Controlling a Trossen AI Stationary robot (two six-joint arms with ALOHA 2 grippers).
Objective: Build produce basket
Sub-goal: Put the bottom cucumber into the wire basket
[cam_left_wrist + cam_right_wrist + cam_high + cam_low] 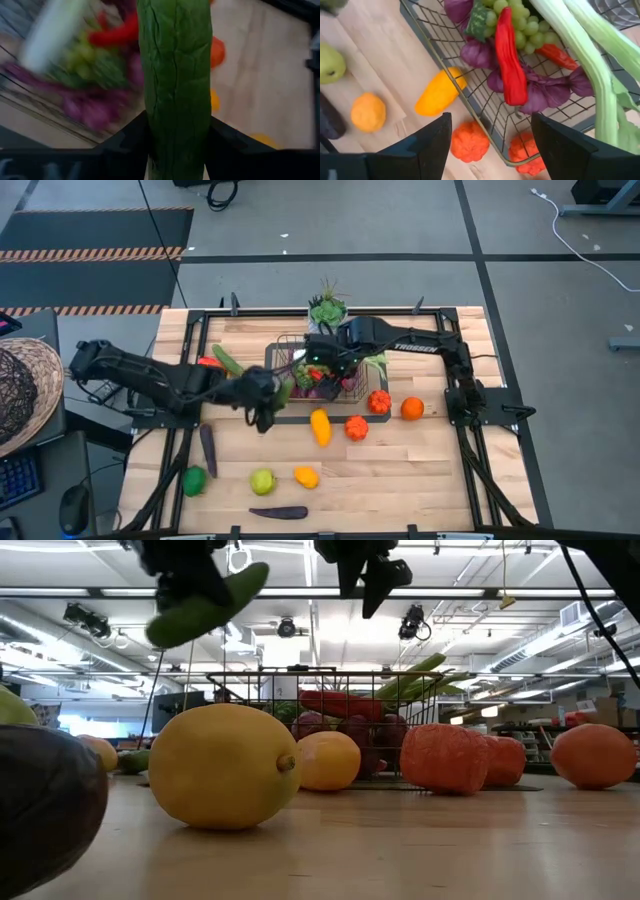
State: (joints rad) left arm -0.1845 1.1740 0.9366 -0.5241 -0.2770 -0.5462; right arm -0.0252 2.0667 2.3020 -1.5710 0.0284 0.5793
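Left gripper (176,150): clamped on a green cucumber (175,75), fingers pressing both of its sides; raised off the table just beside the basket's left end.
Right gripper (490,137): fingers spread apart, holding nothing, hanging above the basket.
Basket (280,350): dark wire, near the table's far middle; inside lie a long red chili (510,60), green grapes (520,25), purple bulbs and a pale green leek (590,55).
Produce on the table: yellow pepper (320,426), two orange knobbly pieces (357,427), an orange (412,408), a lime-green apple (262,480), a dark purple piece (279,512).
Potted succulent (326,307): just behind the basket.
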